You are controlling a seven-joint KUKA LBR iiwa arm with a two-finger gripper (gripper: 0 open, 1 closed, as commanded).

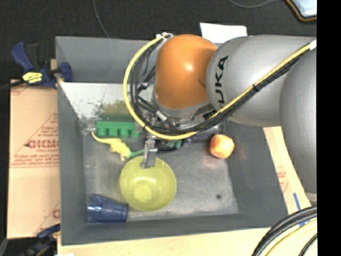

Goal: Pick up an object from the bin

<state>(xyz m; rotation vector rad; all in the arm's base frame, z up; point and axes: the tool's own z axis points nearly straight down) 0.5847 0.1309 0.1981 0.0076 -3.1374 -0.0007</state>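
- The gripper (148,160) hangs below the orange wrist cover (181,71) of the arm (261,79), low in the middle of the bin (205,183).
- Its tip is at the far rim of 1 yellow-green bowl (152,190), which stands upright on the bin floor towards the near wall, slightly left of centre.
- The tip overlaps the bowl's rim as seen from above; whether it presses on the rim or is just above it cannot be told.
- How wide the pincer stands cannot be told, as its tip shows as 1 narrow grey shape. Nothing can be made out in its grasp.
- Just beyond the bowl, to the left of the gripper, lies 1 small yellow toy (118,147), close to the bowl's rim.
- Behind the toy, 1 green block (114,128) sits near the far left wall.
- 1 dark blue cup (106,208) lies on its side in the near left corner, just beside the bowl.
- 1 orange-red round fruit (221,146) rests to the right of the gripper, apart from the bowl.
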